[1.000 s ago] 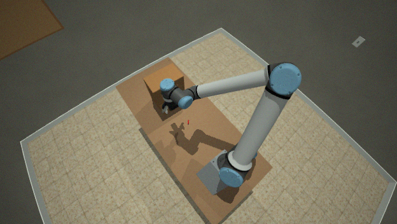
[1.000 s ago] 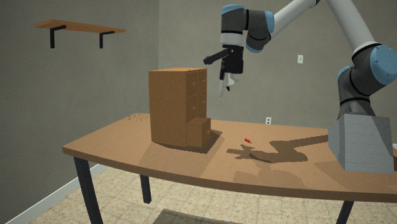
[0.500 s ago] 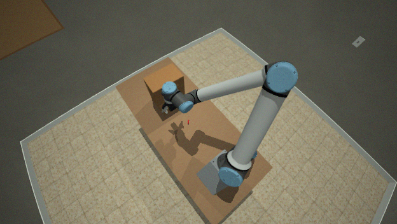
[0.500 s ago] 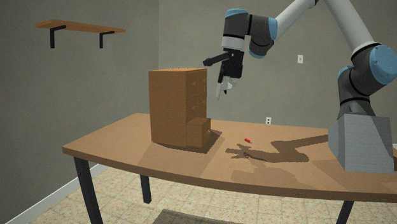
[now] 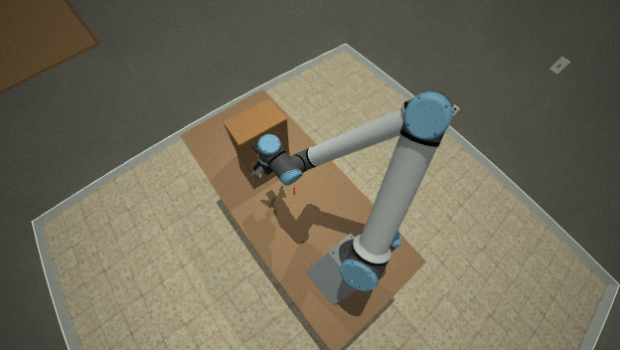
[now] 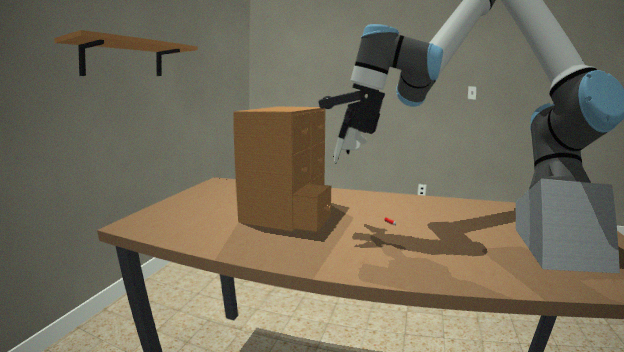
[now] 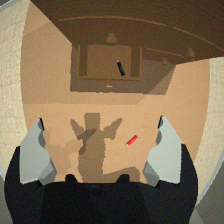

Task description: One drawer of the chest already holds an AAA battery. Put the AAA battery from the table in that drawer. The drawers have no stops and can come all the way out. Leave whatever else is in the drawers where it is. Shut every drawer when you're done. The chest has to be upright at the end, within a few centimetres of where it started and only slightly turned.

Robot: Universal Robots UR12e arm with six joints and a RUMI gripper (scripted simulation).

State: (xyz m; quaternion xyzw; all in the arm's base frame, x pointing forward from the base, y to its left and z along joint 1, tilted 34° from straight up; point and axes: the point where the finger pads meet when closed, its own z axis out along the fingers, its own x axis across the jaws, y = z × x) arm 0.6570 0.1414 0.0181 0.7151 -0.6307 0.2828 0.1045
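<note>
"Where does the battery for this job sit?"

"The red battery [image 5: 294, 191] [image 6: 390, 221] [image 7: 132, 140] lies on the table [image 5: 343, 194] [image 6: 165, 215] [image 7: 45, 95], in front of the chest [image 5: 255, 121] [image 6: 265, 165] [image 7: 150, 30] and well apart from it."

"And the pincer [image 6: 342, 157] [image 7: 100, 118]?"

"Spread wide, with nothing in it, up in front of the chest."

"What's in the open drawer [image 6: 311, 207] [image 7: 107, 78]?"

"A dark battery [image 7: 120, 68], by the look of it. It's the bottom drawer on the near side in the outside view, so I'd take it as the right one."

"What could go wrong?"

"One finger could knock the chest front or a knob on the way down, since the pincer hangs so close. That might turn or tip the chest."

"And the drawer?"

"Nothing stops it. If a finger snags its front and drags, it could slide right out and spill."

"The pick itself?"

"The red one is small and probably rolls. It lies aslant to the fingers, so closing without a turn could flick it away. Dropped from high up, it could bounce out of the drawer, and a hard shove to shut could shift the chest."
</note>
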